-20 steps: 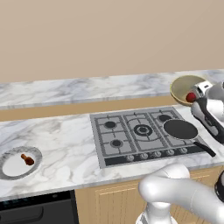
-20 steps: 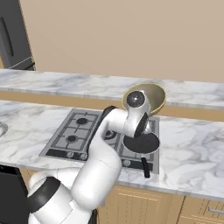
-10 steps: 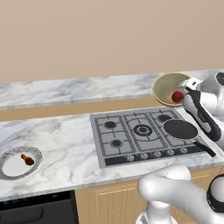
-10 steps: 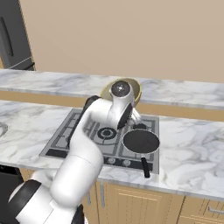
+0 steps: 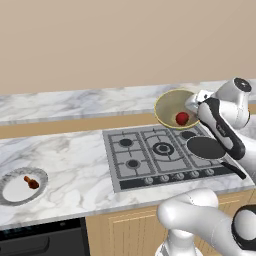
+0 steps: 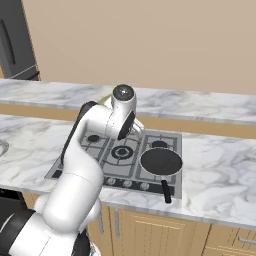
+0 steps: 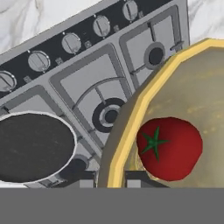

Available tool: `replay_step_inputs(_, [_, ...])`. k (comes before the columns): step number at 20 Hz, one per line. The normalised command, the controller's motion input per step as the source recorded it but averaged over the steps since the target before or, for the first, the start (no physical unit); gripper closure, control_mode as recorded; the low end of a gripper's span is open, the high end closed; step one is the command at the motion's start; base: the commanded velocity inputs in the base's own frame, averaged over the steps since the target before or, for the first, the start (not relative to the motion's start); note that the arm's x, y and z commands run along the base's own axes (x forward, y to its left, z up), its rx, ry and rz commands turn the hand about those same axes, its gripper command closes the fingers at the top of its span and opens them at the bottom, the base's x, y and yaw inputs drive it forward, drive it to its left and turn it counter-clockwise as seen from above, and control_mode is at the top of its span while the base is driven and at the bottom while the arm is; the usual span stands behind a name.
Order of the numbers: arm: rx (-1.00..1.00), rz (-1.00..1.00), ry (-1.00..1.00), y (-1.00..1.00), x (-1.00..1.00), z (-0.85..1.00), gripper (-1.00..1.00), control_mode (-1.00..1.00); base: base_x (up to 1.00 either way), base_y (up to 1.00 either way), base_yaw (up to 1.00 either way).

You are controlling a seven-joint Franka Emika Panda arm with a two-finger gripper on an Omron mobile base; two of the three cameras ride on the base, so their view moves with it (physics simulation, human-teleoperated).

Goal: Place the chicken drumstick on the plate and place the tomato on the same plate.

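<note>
A tan-olive bowl (image 5: 167, 106) with a yellow rim hangs over the back right of the hob, and the red tomato (image 5: 182, 118) lies inside it. My gripper (image 5: 193, 103) is shut on the bowl's right rim. In the hand view the rim of the bowl (image 7: 131, 118) runs down between the two fingertips of the gripper (image 7: 110, 181), with the tomato (image 7: 169, 148) just inside. The plate (image 5: 11, 176), with its white centre and grey speckled rim, lies far left on the front counter. On it rests the small brown chicken drumstick (image 5: 31, 182).
A gas hob (image 5: 150, 155) takes up the middle of the front counter. A black frying pan (image 5: 206, 148) sits on its right front burner, handle pointing towards the counter edge. Behind the hob a raised marble ledge (image 5: 75, 105) runs along the wall.
The bowl with the tomato in it has travelled left in my gripper, from the right end of the ledge to above the hob's back right corner. Plate and drumstick have stayed put.
</note>
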Motion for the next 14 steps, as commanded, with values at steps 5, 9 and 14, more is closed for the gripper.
replay_step_inputs(5, [-0.01, 0.18, 0.20, 0.64, -0.03, 0.15, 1.00, -1.00, 0.00, 0.00, 0.00])
replay_step_inputs(9, [-0.01, 0.11, 0.11, 0.66, -0.06, 0.06, 1.00, -1.00, 0.00, 0.00, 0.00])
replay_step_inputs(14, [0.00, 0.09, 0.02, 0.71, -0.03, 0.00, 1.00, -1.00, 0.00, 0.00, 0.00])
